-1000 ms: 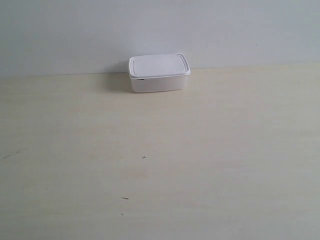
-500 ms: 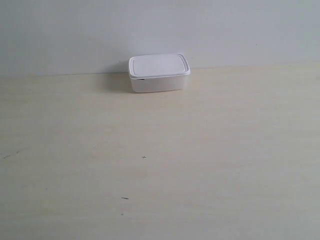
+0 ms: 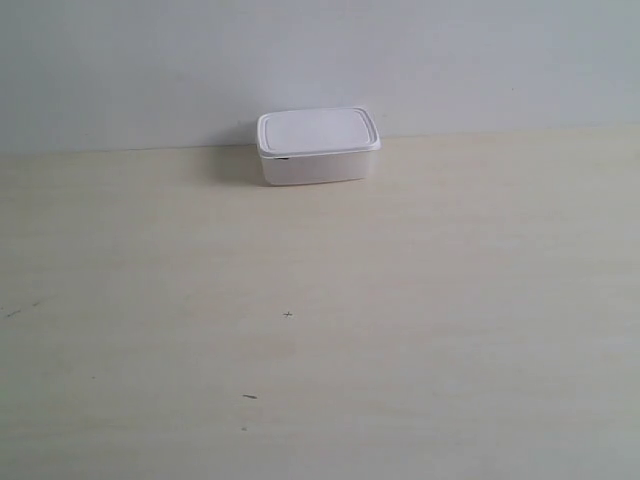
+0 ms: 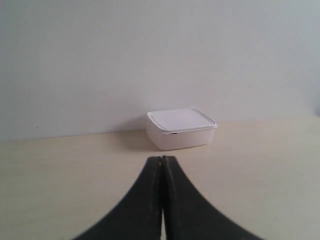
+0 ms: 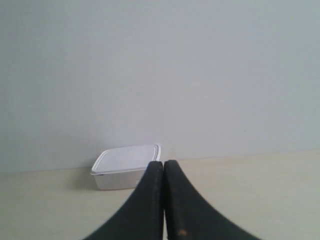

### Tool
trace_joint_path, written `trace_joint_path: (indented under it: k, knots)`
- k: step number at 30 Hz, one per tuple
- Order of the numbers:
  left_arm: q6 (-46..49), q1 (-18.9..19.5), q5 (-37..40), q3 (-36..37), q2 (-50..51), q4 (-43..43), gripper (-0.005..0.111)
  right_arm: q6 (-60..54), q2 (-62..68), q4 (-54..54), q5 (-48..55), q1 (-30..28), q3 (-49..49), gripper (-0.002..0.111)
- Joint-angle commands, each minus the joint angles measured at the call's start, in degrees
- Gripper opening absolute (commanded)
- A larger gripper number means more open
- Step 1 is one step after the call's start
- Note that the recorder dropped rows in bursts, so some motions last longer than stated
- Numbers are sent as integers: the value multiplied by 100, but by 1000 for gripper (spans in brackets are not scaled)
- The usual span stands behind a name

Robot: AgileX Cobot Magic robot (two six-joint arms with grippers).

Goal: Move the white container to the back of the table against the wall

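The white container (image 3: 318,146) stands lidded at the far edge of the cream table (image 3: 400,300), right at the grey-white wall (image 3: 320,60). No arm shows in the exterior view. The left wrist view has the container (image 4: 181,128) well ahead of my left gripper (image 4: 162,159), whose black fingers are pressed together with nothing between them. In the right wrist view the container (image 5: 125,172) sits beyond and to one side of my right gripper (image 5: 163,163), also shut and empty, partly hiding the box's corner.
A few small dark specks mark the tabletop, one (image 3: 288,315) near the middle and another (image 3: 249,397) nearer the front. The wall runs along the whole back edge.
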Motion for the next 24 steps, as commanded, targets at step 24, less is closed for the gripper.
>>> trace_joint_path:
  k: [24]
  knots:
    - [-8,-28,-1369,1086,-40,734,0,-65,-1351,-696,-127,-8,1777,0]
